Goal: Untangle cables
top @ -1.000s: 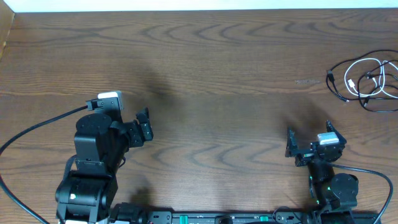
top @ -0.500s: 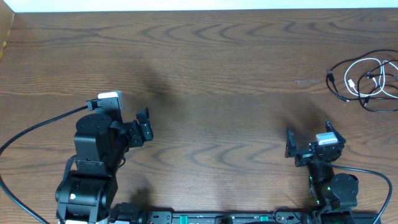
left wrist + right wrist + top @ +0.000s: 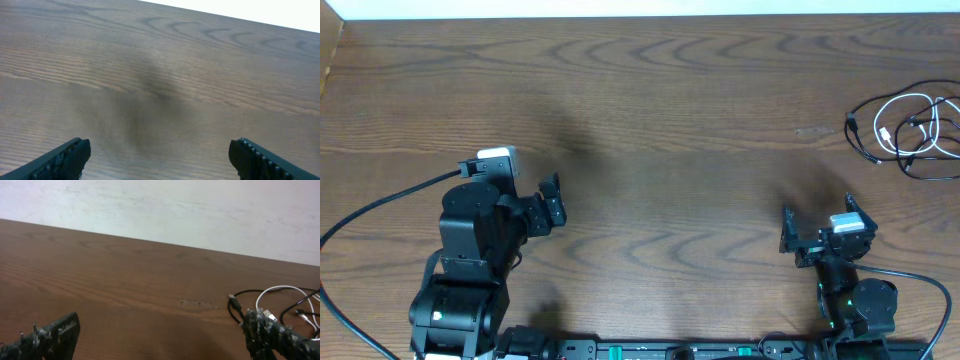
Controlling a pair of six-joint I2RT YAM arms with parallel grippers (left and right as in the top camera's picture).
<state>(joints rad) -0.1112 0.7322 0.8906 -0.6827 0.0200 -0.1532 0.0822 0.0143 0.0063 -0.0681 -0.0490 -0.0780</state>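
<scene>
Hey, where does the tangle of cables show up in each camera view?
Overhead: cables at the right edge, upper half.
Left wrist: not in view.
Right wrist: lower right corner.
Shared landmark: pale scuff just left of them, in both overhead and right wrist.

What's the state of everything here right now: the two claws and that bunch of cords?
cables: black ones and a white one, tangled in one loose heap, nothing touching them.
left gripper: open, empty, far from the cables.
right gripper: open, empty, nearer the cables but apart from them.
</scene>
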